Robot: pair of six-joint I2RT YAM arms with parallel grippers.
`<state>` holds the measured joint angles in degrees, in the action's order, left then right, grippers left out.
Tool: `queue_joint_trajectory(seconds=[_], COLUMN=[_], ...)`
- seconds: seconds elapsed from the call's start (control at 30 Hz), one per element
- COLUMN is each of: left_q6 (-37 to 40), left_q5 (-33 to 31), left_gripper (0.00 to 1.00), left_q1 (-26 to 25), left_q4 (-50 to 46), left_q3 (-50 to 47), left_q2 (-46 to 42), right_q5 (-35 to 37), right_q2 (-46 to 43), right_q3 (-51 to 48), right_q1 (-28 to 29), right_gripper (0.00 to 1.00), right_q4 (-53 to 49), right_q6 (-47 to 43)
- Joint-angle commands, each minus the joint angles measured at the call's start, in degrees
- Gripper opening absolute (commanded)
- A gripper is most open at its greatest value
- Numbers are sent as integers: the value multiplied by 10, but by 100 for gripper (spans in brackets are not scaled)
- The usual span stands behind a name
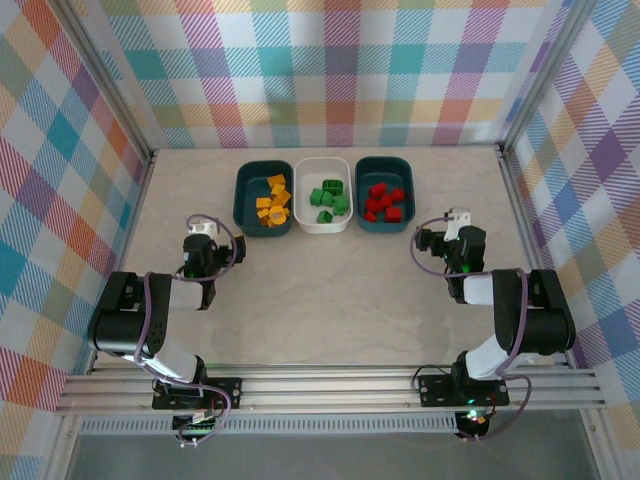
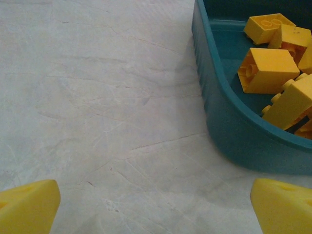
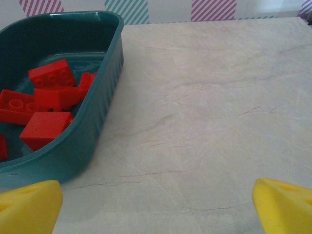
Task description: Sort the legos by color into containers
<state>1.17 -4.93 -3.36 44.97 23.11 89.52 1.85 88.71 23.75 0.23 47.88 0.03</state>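
Yellow legos (image 1: 272,200): all piled in the left teal tub (image 1: 240,205), a few lying tilted on each other.
Green legos (image 1: 328,197): sitting in the white tub (image 1: 322,226), the middle one.
Red legos (image 1: 383,201): in the right teal tub (image 1: 385,163).
Tubs: lined up side by side at the far end of the table (image 1: 330,300), pretty much touching.
Left gripper (image 2: 156,209): spread wide, holding nothing, just bare tabletop between the yellow fingertips (image 2: 29,207). The yellow tub is just ahead to its right.
Right gripper (image 3: 156,209): same deal, wide apart and empty-handed, with the red tub ahead on its left.
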Motion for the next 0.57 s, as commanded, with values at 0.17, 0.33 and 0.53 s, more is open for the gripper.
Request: queue_joint_trajectory(seconds=[0.17, 0.33, 0.53], left_q6=[10, 10, 11], left_q5=[13, 16, 14], left_gripper=[100, 100, 100], left_q1=[-4, -4, -4], left_q4=[5, 0, 6], left_q3=[13, 17, 13], left_q2=[2, 3, 1], right_q5=[-10, -10, -13], right_q2=[-8, -8, -8], right_q3=[-7, -7, -5], right_q1=[8, 8, 7], right_gripper=[100, 100, 100], right_q4=[7, 7, 5], right_q6=[3, 3, 4])
